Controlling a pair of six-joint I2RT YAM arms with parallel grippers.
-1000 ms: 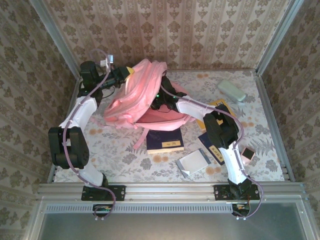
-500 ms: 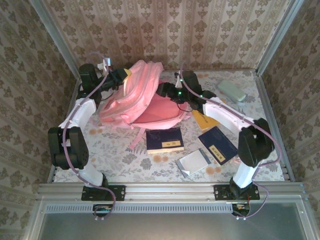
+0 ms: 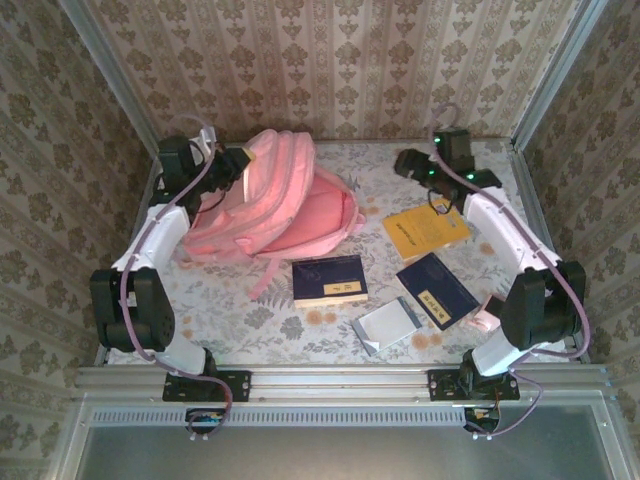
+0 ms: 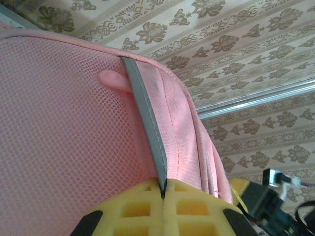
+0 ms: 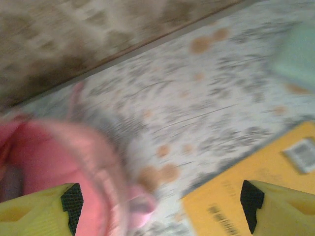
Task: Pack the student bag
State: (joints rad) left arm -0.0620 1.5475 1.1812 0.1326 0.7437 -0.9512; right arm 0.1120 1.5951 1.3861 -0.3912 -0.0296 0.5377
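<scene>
Got left fingers (image 4: 145, 209) clenched on the grey trim strip (image 4: 147, 128) that runs beside the pink mesh panel of the student bag (image 3: 270, 200), pads pressed together with the strip pinched at the tips. Got right fingers (image 5: 37, 209) released, spread wide with nothing between them, hovering over the worktop (image 3: 250, 310) right of the bag and beyond the far edge of a yellow book (image 3: 425, 230). Seeing the bag at the far left of the worktop, close to the back wall, main compartment gaping toward the right with pink lining on show. Can't tell whether anything sits inside: only lining visible from above, and the right wrist view is blurred. Counting the rest outside the bag, flat on the worktop: yellow book right of the opening and apart from it; dark blue book (image 3: 330, 280) just in front of the bag, beside a trailing pink strap (image 3: 268, 275); second dark blue book (image 3: 435, 290) near the yellow one, on its near side; silvery flat packet (image 3: 388, 323) between the two blue books, closer to the front edge. Also picking up a blurred pale green case (image 5: 298, 54) past the yellow book in the right wrist view.
</scene>
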